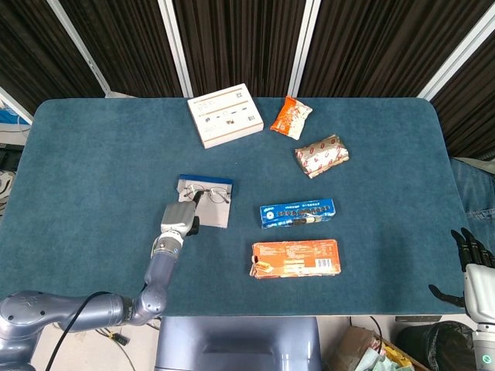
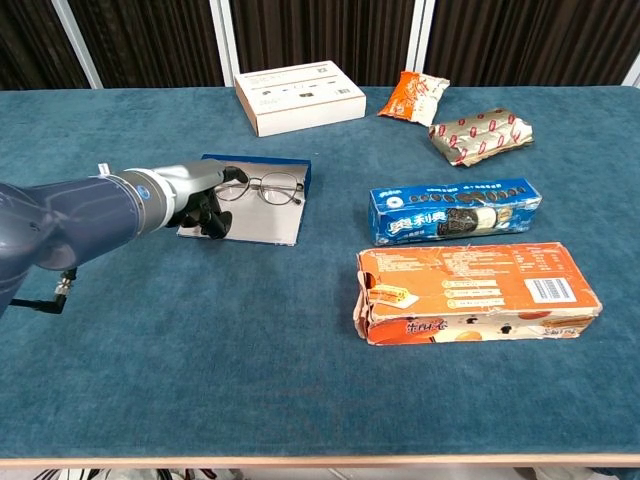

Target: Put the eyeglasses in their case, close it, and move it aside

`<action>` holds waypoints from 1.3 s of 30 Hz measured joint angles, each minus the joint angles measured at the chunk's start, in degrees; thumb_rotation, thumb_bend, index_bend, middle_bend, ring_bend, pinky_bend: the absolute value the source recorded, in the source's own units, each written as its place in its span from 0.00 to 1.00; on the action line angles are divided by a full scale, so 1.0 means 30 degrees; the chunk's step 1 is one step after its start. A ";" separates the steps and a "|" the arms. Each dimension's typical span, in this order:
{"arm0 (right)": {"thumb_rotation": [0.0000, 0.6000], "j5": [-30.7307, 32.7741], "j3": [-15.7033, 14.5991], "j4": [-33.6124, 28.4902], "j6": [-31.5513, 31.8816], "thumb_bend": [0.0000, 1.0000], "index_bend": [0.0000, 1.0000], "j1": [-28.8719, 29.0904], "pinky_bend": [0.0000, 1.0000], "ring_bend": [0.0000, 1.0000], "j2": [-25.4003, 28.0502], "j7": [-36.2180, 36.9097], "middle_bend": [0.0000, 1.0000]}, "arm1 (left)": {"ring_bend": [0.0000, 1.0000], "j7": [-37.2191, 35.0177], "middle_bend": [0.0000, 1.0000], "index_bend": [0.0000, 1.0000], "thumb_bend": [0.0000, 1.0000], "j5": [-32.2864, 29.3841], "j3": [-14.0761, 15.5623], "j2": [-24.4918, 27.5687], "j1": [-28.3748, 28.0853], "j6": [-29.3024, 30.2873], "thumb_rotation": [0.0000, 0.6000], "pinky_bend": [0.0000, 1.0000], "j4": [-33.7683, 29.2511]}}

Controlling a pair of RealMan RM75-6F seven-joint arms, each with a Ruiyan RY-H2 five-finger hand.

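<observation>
The left hand [image 2: 200, 200] sits at the left edge of the flat open case [image 2: 262, 222]. One finger points out and touches the left rim of the eyeglasses [image 2: 258, 187]. The other fingers are curled under, low on the case, and hold nothing. The eyeglasses lie on the case, just past the fingertip, close to the case's blue far edge.

The right hand [image 1: 473, 267] hangs off the table's right edge, well apart from everything, with its fingers spread and nothing in them.

Past the fingers, to the right of the case, lies the blue cookie box [image 2: 455, 212], with a strip of bare cloth between them. The orange box [image 2: 470, 293] lies near the front edge, below the blue one. The white box [image 2: 298, 97], the orange snack bag [image 2: 413, 97] and the silver packet [image 2: 480, 133] lie along the far edge. Behind the left hand and in front of it, the blue table [image 2: 200, 350] is wide and bare.
</observation>
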 measured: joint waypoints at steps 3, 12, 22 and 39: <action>1.00 0.0005 0.0001 -0.0001 -0.0010 0.19 0.05 0.0004 0.16 0.11 0.0008 0.0005 0.00 | 0.84 0.0073 0.83 0.00 0.64 -0.0125 -0.0056 -0.0190 -0.0124 -0.0032 1.00 0.86 0.0276; 1.00 0.0011 0.0008 0.0010 -0.0008 0.20 0.05 0.0008 0.16 0.11 0.0005 0.0003 0.00 | 0.84 0.0359 0.83 0.00 0.64 -0.0226 -0.0168 -0.0677 -0.0460 0.0013 1.00 0.86 0.0707; 1.00 0.0055 0.0012 -0.0015 -0.0016 0.20 0.05 -0.0005 0.16 0.11 0.0033 0.0029 0.00 | 0.84 0.0563 0.84 0.00 0.64 -0.0293 -0.0272 -0.1005 -0.0614 0.0150 1.00 0.86 0.1073; 1.00 0.0177 0.0016 -0.0105 -0.0082 0.20 0.05 -0.0007 0.16 0.11 0.0080 -0.0012 0.00 | 0.84 0.1043 0.84 0.00 0.64 -0.0575 -0.0820 -0.1656 -0.1079 0.0298 1.00 0.86 0.2030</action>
